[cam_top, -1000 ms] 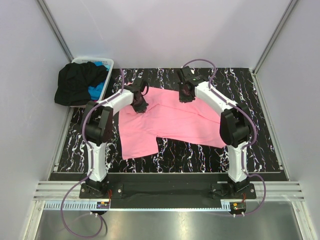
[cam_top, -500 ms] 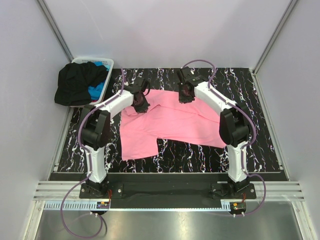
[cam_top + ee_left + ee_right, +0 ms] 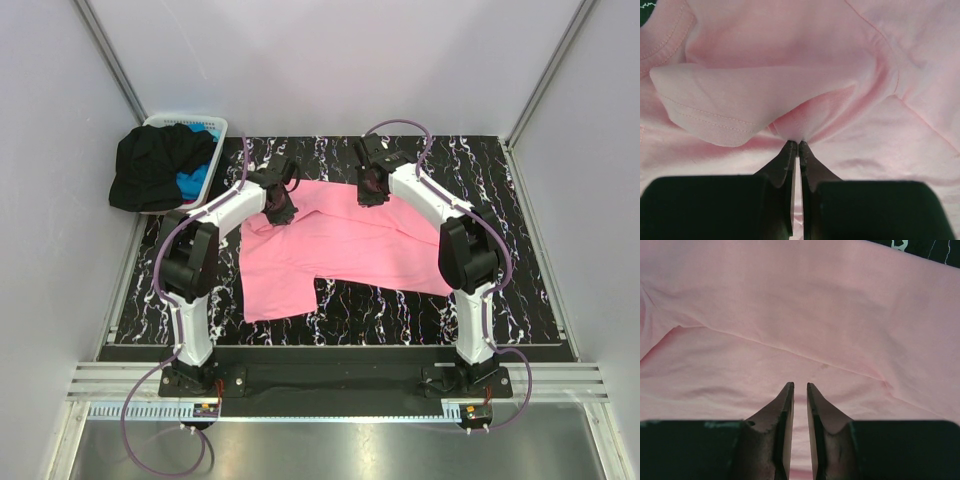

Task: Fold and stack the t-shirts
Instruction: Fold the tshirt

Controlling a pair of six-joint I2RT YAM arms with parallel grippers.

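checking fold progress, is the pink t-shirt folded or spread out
Partly folded: the pink t-shirt lies mostly flat on the table, one small fold pinched in the left gripper.

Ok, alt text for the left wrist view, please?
The left pincer, shut, pinches a raised fold of the pink t-shirt at bottom centre. A hemmed flap, likely a sleeve, curls up to its left.

3 t-shirts: pink, black, blue; 1 basket; 2 arms (L, R); 1 table
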